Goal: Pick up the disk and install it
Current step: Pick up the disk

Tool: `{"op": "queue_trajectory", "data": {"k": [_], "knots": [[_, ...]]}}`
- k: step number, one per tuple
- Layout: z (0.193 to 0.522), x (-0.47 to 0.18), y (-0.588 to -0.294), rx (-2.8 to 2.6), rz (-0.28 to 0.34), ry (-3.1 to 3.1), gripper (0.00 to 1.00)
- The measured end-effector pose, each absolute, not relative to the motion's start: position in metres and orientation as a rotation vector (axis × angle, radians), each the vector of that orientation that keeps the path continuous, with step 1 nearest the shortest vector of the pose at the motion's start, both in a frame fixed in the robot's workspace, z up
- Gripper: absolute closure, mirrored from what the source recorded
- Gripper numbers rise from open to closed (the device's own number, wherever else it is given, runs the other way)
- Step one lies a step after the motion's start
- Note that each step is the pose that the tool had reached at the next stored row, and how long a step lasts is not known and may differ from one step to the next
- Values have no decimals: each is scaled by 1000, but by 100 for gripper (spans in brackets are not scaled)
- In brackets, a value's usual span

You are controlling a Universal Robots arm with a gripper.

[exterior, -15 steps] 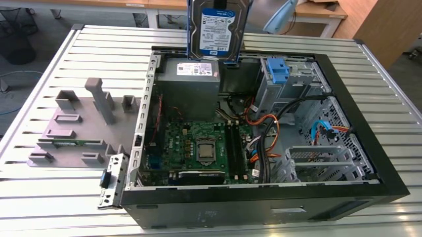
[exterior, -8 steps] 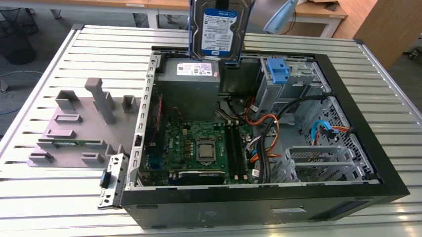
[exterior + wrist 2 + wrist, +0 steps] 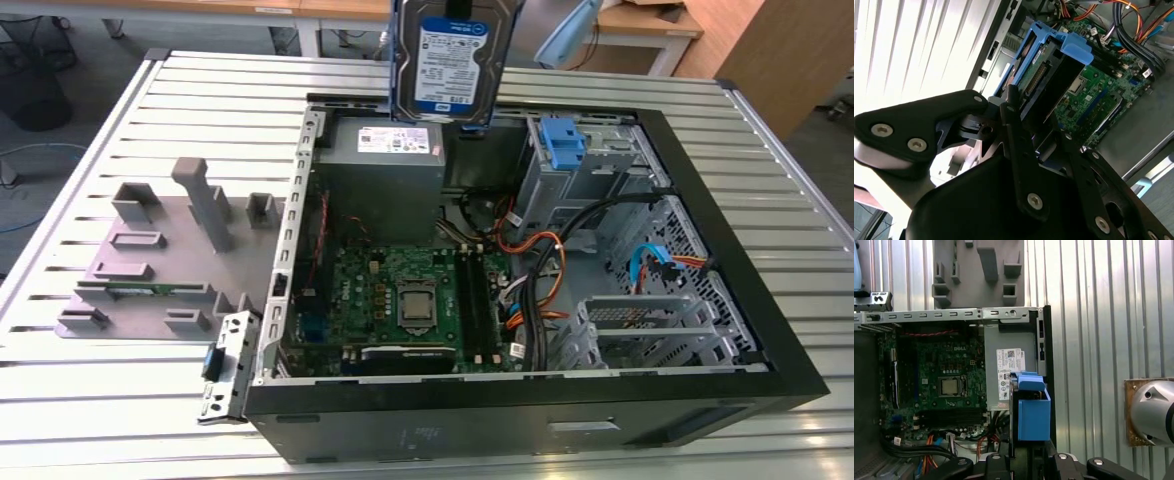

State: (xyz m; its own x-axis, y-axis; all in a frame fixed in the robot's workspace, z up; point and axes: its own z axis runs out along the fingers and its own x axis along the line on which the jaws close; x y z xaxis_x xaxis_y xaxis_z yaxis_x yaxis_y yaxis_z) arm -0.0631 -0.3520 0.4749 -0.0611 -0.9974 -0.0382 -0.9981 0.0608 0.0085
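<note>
Fingers [image 3: 1016, 140] are clamped tight on the disk [image 3: 1046, 80] — in the second wrist view the gripper [image 3: 1036, 115] has one black bar on either side of it, near one end, with no gap showing. In the exterior view the disk [image 3: 454, 55] hangs upright with its label toward the camera. It is in the air above the power supply [image 3: 387, 150], at the far side of the open case [image 3: 767, 330], and touches nothing below. In the first wrist view it shows edge-on, its blue rail [image 3: 1033, 415] over the supply's edge.

The hold looks sound, but it is at one end only. A knock against the case wall or the supply could probably twist the long free body in the grip. If it slipped out, it would likely fall on the supply or the motherboard [image 3: 400, 290].

The drive cage [image 3: 607, 165], with its blue bracket [image 3: 566, 145], stands to the exterior view's right of the disk. Loose cables [image 3: 534, 265] lie just beside the cage — a rail could snag on them. Any tilt between the rails and the cage would likely make the disk jam partway.
</note>
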Motion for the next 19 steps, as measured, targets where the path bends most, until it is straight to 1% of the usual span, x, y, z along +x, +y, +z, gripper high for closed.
{"op": "queue_trajectory", "data": {"k": [19], "knots": [[475,-54,-352,-2137,51,2272,65]]}}
